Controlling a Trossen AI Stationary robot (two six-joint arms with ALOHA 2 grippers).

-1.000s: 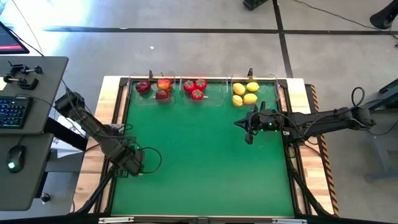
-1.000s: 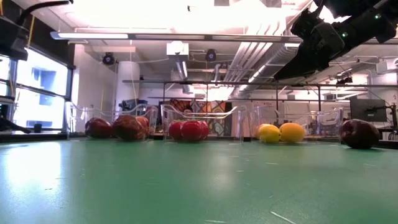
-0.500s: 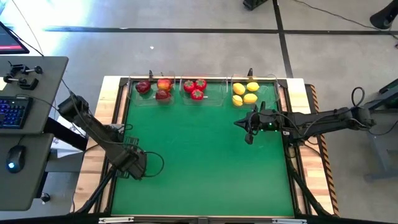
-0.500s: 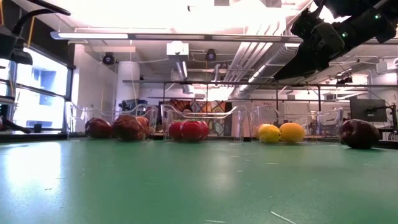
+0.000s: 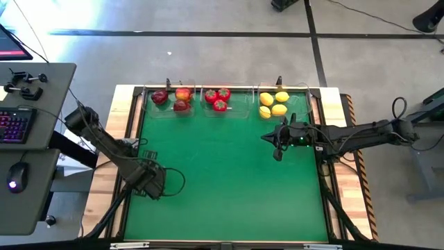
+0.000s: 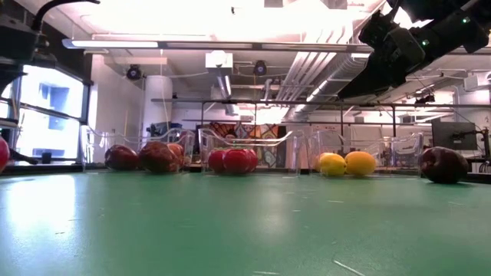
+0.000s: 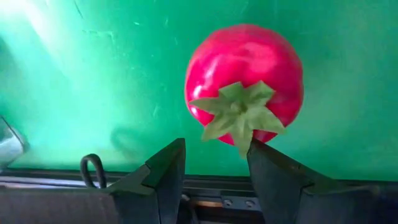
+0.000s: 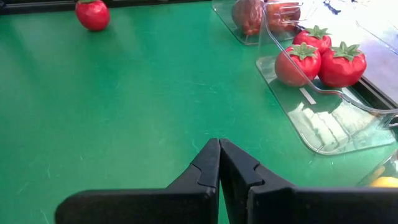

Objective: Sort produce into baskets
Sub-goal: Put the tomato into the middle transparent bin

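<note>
Left end effector (image 7: pixel 211 171) gapes behind a glossy round red tomato (image 7: pixel 244 84); right end effector (image 8: pixel 219 163) pinched closed, empty.

One camera looks straight down on the whole green mat (image 5: pixel 229 180); another sits at counter height, facing the baskets (image 6: pixel 245 146) — both share them; each wrist camera peers close past its own jaws.
</note>
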